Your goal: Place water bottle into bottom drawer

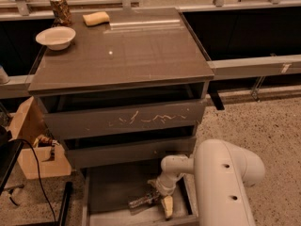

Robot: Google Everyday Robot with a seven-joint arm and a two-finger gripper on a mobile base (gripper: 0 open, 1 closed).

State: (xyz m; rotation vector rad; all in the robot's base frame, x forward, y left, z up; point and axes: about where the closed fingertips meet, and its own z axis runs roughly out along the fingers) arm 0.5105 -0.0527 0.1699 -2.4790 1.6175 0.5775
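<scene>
Water bottle lies on its side on the floor of the bottom drawer, lower centre of frame, slanting from lower left up toward the right. The drawer is pulled fully out. Gripper is down inside it, at the bottle's right end, touching or just about touching it. It is open and has let go of the bottle. The white arm comes in from the lower right.

Handling, as a judgement:
- It is a thin clear plastic bottle, so light and easy to move.
- The wall is crinkly and will dent under a hard squeeze.
- The smooth round body will likely roll on the flat drawer floor if pushed.
- Best hold is across the body at the label band or the stiffer neck end, with light force.
- Not fragile, so a short drop is fine.

Middle drawer and scratched upper drawer sit just above. The open drawer sticks out past them, which leaves room for lifting out.

On the table, upper left: bowl, drink can, sponge. All are well apart from the task.
</scene>
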